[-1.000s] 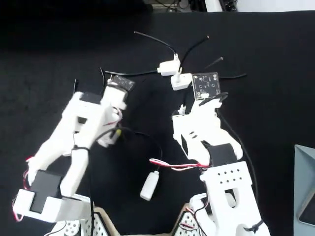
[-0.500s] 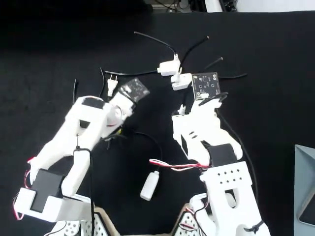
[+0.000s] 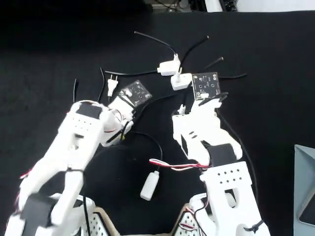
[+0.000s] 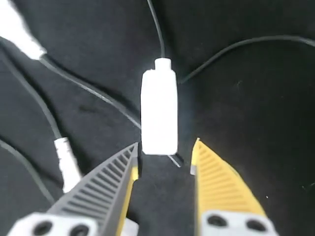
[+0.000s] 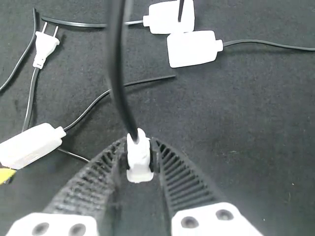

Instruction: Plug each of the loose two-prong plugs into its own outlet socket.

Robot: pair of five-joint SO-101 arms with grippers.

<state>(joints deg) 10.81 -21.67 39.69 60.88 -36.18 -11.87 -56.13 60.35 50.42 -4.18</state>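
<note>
Clamping a plug (image 5: 138, 160) cord-end forward, right fingers (image 5: 182, 184), left fingers (image 4: 216, 182) apart, socket (image 4: 159, 113) lengthwise ahead

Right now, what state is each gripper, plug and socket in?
left gripper: open, gripping nothing.
right gripper: shut on the white plug.
white plug: held, not in any socket.
two-prong plug: loose on the table, unplugged.
socket block: lying flat by the left gripper's fingertips, ungripped.
second socket: lying flat on the table.
</note>
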